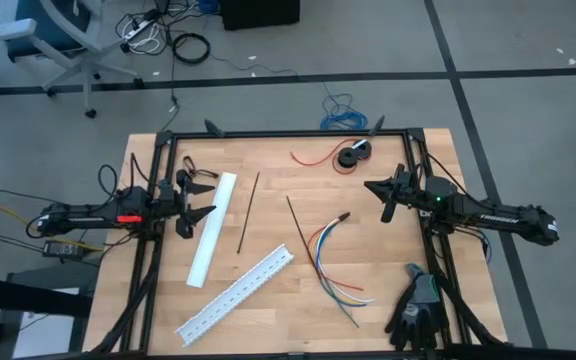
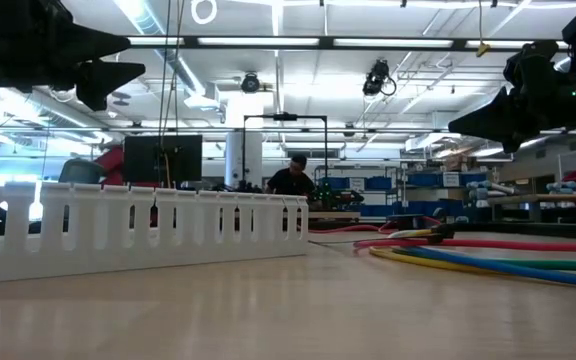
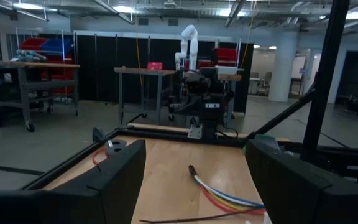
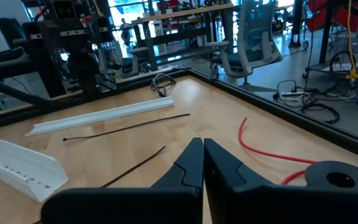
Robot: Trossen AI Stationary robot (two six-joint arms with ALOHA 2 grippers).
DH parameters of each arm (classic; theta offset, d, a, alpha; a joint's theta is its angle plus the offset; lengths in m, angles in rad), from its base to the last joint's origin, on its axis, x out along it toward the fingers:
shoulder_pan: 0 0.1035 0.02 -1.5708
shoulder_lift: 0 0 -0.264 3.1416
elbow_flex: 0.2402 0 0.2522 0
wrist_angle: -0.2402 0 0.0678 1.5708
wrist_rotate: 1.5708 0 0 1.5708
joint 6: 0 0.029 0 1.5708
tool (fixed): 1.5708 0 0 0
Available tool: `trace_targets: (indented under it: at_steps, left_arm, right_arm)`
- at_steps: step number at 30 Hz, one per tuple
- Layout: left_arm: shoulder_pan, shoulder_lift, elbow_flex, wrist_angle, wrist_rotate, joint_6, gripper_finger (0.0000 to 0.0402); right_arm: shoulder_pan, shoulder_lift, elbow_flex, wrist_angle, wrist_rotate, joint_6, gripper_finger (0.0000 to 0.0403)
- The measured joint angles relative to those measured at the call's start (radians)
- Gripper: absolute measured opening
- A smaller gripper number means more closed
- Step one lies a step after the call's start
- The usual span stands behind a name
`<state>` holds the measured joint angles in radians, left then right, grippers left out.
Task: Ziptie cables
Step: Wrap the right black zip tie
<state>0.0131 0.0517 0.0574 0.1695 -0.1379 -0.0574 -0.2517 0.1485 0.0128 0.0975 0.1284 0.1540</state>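
The cables point(image 1: 330, 262) lie loose on the wooden table right of centre: red, orange, blue, green and white wires joined at a black-sleeved end point(image 1: 343, 215). They also show in the left wrist view point(image 3: 229, 200) and the low view point(image 2: 488, 262). My left gripper point(image 1: 206, 197) hovers open at the table's left side, clear of everything, with its fingers point(image 3: 114, 180) apart. My right gripper point(image 1: 369, 186) hovers shut at the right side, above the table and beyond the cables' sleeved end, with its tips point(image 4: 202, 146) together and nothing between them.
Thin black strips point(image 1: 248, 210) point(image 1: 302, 232) lie at the centre. A white bar point(image 1: 213, 230) and a slotted white duct point(image 1: 238, 295) lie on the left. A single red wire point(image 1: 313, 157) and a black spool point(image 1: 353, 155) sit at the far side. Dark gloves point(image 1: 418, 312) lie at the near right corner. A person point(image 2: 293, 178) is far behind.
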Motion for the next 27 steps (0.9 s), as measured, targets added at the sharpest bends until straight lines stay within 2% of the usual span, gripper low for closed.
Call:
trace_targets:
  at_steps: [18,21,25,27]
  left_arm:
    - [0.000,0.000,0.000,-0.008,0.000,0.000,0.0287]
    - [0.000,0.000,0.000,-0.020,-0.011,-0.002,0.0287]
    - [0.000,0.001,0.000,-0.050,-0.021,-0.005,0.0287]
    - [0.000,0.002,0.000,-0.061,-0.024,-0.006,0.0287]
  right_arm:
    - [0.000,0.000,0.000,0.034,0.000,0.003,0.0004]
    - [0.002,0.001,0.000,0.038,-0.003,0.042,0.0004]
    - [0.024,0.033,0.000,0.039,-0.091,0.073,0.0001]
    - [0.045,0.066,0.000,0.045,-0.095,0.089,0.0001]
